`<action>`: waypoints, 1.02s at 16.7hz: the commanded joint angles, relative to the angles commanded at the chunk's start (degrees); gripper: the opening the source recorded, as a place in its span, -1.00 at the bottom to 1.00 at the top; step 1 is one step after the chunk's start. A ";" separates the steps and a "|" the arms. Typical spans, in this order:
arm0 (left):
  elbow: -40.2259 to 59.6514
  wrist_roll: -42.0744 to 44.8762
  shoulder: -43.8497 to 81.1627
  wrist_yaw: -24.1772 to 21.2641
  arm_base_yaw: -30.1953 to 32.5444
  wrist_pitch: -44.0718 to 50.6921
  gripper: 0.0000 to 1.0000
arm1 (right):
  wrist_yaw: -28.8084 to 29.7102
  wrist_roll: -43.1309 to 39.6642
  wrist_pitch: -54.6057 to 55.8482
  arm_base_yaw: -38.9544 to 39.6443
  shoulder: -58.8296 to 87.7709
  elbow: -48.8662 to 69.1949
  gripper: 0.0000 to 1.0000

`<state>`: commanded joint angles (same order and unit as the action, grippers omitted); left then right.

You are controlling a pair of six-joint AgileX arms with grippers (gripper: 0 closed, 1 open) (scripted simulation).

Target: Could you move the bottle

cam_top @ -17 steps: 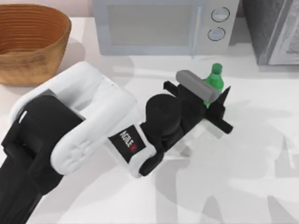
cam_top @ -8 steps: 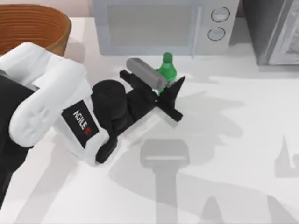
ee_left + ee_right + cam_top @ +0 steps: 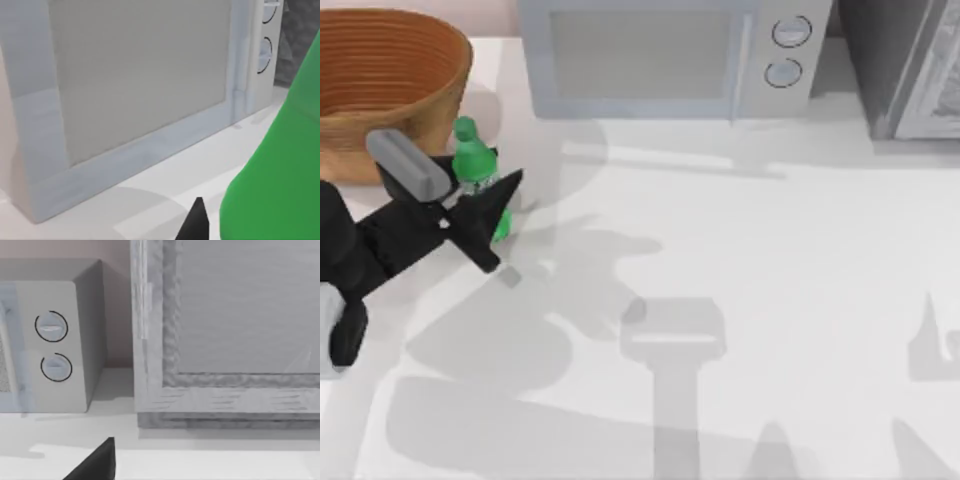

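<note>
1 bottle (image 3: 478, 178), 1 basket (image 3: 390, 85), 1 microwave (image 3: 665, 55).

Left arm low at the table's left side

My left arm reaches in from the left edge, black and stretched out flat. Its left gripper (image 3: 480, 205) points toward the middle, with its two dark fingers (image 3: 505, 187) closed tight around the bottle (image 3: 472, 165). A grey block sits on top of the wrist. One dark fingertip (image 3: 195, 222) pokes up close to the wrist camera.
</note>
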<state>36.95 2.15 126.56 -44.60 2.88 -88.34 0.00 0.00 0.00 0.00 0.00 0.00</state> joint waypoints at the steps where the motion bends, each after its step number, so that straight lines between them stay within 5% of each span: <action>1: -2.34 0.11 -1.37 -3.01 -3.08 -0.89 -1.00 | 0.00 0.00 0.00 0.00 0.00 0.00 1.00; 6: -9.15 0.45 -5.52 -11.61 -11.83 -3.45 -1.00 | 0.00 0.00 0.00 0.00 0.00 0.00 1.00; 12: -8.23 0.50 -4.26 -10.96 -11.00 -3.63 -1.00 | 0.00 0.00 0.00 0.00 0.00 0.00 1.00; 17: -1.74 0.10 3.98 -5.47 -5.54 -5.62 -1.00 | 0.00 0.00 0.00 0.00 0.00 0.00 1.00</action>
<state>35.22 2.26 130.54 -50.06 -2.66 -93.97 0.00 0.00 0.00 0.00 0.00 0.00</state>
